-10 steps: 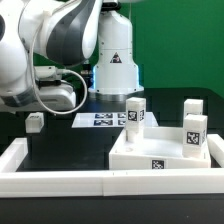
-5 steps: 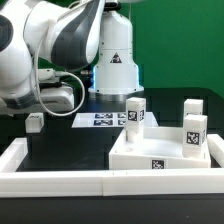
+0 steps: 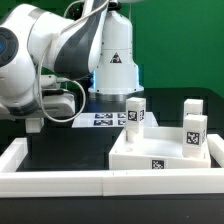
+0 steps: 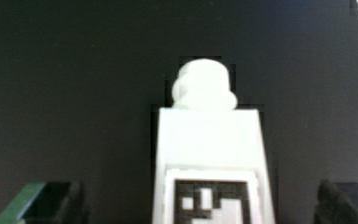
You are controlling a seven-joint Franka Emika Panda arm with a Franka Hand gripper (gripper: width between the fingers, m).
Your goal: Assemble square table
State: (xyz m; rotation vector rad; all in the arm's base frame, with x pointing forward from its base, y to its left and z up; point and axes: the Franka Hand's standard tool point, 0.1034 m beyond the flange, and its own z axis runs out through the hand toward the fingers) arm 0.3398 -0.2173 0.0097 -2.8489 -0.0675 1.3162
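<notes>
With my jaws spread wide, I am straddling the fourth leg block [image 4: 211,150], which could tip if I close off-centre.

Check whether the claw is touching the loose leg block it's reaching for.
Apart. The wrist view shows the leg block centered between the claw's two fingertips, with black table visible on both sides of the block.
</notes>
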